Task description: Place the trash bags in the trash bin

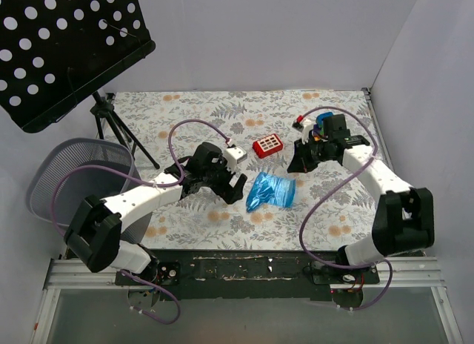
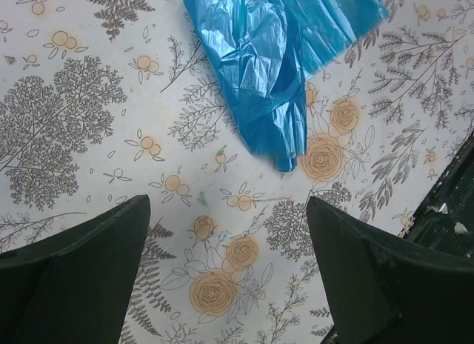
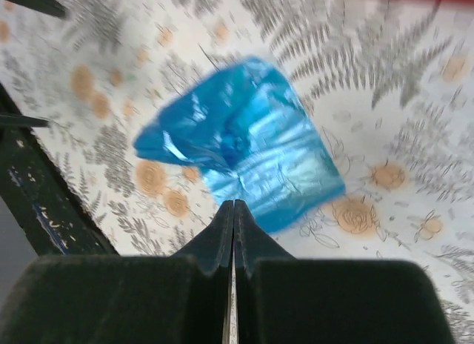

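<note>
You're looking at a floral tablecloth (image 1: pixel 222 110) with white walls (image 1: pixel 259 32) closing it in. The blue bag (image 1: pixel 270 190) is lying mid-table toward the near edge, and the mesh bin (image 1: pixel 74 173) is sitting beyond the left edge. Your left gripper (image 2: pixel 226 233) is hanging spread wide; your right gripper (image 3: pixel 233 210) is pinching closed, empty.

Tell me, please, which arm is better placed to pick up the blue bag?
Probably left: the left gripper is open with the bag lying just ahead of it, and the bin stands beside that arm. The right gripper is shut and farther from the bin.
</note>
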`<control>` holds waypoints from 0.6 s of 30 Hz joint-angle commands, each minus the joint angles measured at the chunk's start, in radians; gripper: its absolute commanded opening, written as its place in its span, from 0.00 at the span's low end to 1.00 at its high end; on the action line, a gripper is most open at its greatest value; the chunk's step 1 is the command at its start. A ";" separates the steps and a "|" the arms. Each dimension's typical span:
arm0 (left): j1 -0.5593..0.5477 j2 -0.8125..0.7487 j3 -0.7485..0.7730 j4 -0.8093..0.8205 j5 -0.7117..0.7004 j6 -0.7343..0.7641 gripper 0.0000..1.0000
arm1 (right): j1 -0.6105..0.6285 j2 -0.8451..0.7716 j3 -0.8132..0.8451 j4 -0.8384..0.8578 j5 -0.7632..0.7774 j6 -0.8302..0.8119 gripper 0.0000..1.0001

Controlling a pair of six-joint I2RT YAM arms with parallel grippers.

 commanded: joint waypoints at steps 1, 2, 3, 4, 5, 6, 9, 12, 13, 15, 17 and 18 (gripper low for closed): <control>0.006 0.010 0.031 0.056 0.040 -0.025 0.88 | 0.027 -0.136 0.096 -0.088 -0.117 -0.020 0.01; 0.009 0.014 0.031 0.063 0.043 -0.027 0.88 | 0.030 -0.155 0.101 -0.088 -0.123 -0.008 0.01; 0.008 0.019 0.030 0.069 0.045 -0.027 0.88 | 0.032 -0.173 0.106 -0.085 -0.136 0.006 0.01; 0.009 0.020 0.028 0.076 0.046 -0.031 0.88 | 0.032 -0.190 0.112 -0.081 -0.133 0.020 0.01; 0.008 0.025 0.025 0.086 0.048 -0.034 0.88 | 0.035 -0.202 0.113 -0.081 -0.098 0.047 0.01; 0.009 0.029 0.025 0.092 0.054 -0.036 0.88 | 0.037 -0.204 0.113 -0.090 -0.037 0.078 0.01; 0.008 0.046 0.033 0.118 0.069 -0.048 0.88 | 0.023 -0.188 0.051 -0.102 0.192 0.197 0.26; 0.008 0.100 0.068 0.136 0.115 -0.070 0.86 | -0.031 -0.181 -0.021 -0.076 0.225 0.198 0.50; 0.005 0.127 0.085 0.144 0.126 -0.082 0.85 | -0.045 -0.173 -0.023 -0.081 0.228 0.198 0.50; -0.008 0.173 0.118 0.155 0.123 -0.102 0.82 | -0.065 -0.162 -0.011 -0.085 0.222 0.198 0.51; -0.025 0.210 0.138 0.164 0.091 -0.114 0.80 | -0.068 -0.159 0.004 -0.082 0.226 0.195 0.51; -0.034 0.227 0.146 0.170 0.060 -0.126 0.79 | -0.068 -0.158 0.011 -0.076 0.232 0.190 0.51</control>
